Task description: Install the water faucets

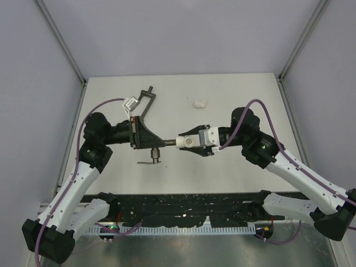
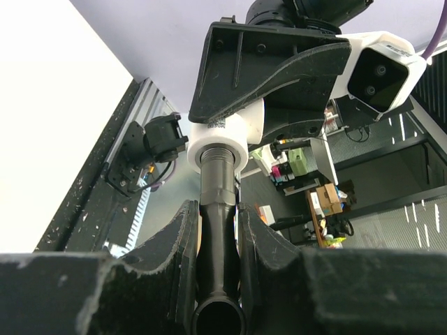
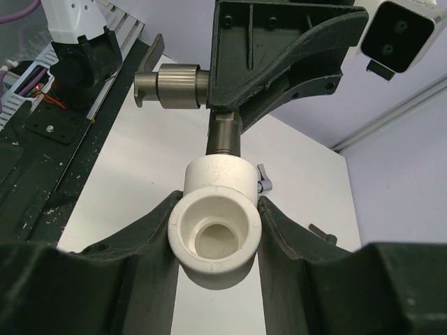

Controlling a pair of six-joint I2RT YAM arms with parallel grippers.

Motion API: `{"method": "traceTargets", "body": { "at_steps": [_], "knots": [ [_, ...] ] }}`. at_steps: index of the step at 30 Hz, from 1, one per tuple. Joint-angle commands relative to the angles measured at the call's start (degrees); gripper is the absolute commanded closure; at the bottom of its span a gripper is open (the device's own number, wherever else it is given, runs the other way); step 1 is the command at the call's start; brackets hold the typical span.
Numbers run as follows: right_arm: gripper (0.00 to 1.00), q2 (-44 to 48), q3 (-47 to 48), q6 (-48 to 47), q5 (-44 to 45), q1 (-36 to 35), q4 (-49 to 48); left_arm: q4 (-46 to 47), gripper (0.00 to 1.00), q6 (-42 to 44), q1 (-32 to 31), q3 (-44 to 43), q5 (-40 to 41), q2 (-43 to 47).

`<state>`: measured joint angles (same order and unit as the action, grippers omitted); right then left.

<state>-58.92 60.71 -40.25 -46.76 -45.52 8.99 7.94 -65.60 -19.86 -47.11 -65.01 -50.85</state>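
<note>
My left gripper [image 1: 151, 139] is shut on the dark grey-bronze water faucet [image 1: 164, 142], held level above the table with its lever handle [image 1: 150, 162] towards the near side. In the left wrist view the faucet's stem [image 2: 216, 188] runs out between my fingers into a white elbow fitting [image 2: 222, 138]. My right gripper [image 1: 183, 140] is shut on that elbow [image 1: 192, 141]. The right wrist view has the elbow's open mouth [image 3: 215, 234] facing the camera, with the faucet's end [image 3: 225, 136] in its far socket. A shiny silver lever tip [image 3: 263, 180] shows on the table past the elbow.
A spare white elbow fitting [image 1: 200, 103] lies at the back middle of the table [image 1: 239, 94]. A dark T-handled bar [image 1: 147, 99] lies behind the left gripper. Grey walls and corner posts [image 1: 289, 61] close in the sides and back.
</note>
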Motion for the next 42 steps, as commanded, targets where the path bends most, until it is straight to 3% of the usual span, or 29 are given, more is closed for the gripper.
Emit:
{"method": "traceTargets", "body": {
  "at_steps": [1, 8, 12, 28, 33, 42],
  "knots": [
    [0.95, -1.2, 2.14, 0.96, -0.17, -0.98, -1.08, 3.13, 1.0, 1.09, -0.8, -3.25, -0.64, 0.14],
    [0.95, -2.34, 1.34, 7.2, -0.43, -0.89, -4.77, 8.31, 1.0, 1.62, -1.15, -2.28, 0.85, 1.37],
    [0.94, -3.31, 1.61, 10.97, -2.1, -0.98, -6.18, 9.11, 1.0, 6.96, -1.15, -2.28, 0.42, 2.16],
    [0.95, -7.44, 6.0, 26.17, -5.27, -0.98, -4.96, -2.83, 1.0, 48.44, -2.03, -3.95, -0.64, 8.4],
    [0.95, -8.93, 6.27, 30.22, -4.13, -0.98, -5.39, -7.77, 1.0, 58.55, -4.4, -5.01, 1.99, 9.54],
    [0.95, -12.36, 7.14, 45.69, -3.16, -0.98, -8.55, -17.69, 1.0, 82.63, -9.23, -3.16, 10.25, 13.67]
  ]
}}
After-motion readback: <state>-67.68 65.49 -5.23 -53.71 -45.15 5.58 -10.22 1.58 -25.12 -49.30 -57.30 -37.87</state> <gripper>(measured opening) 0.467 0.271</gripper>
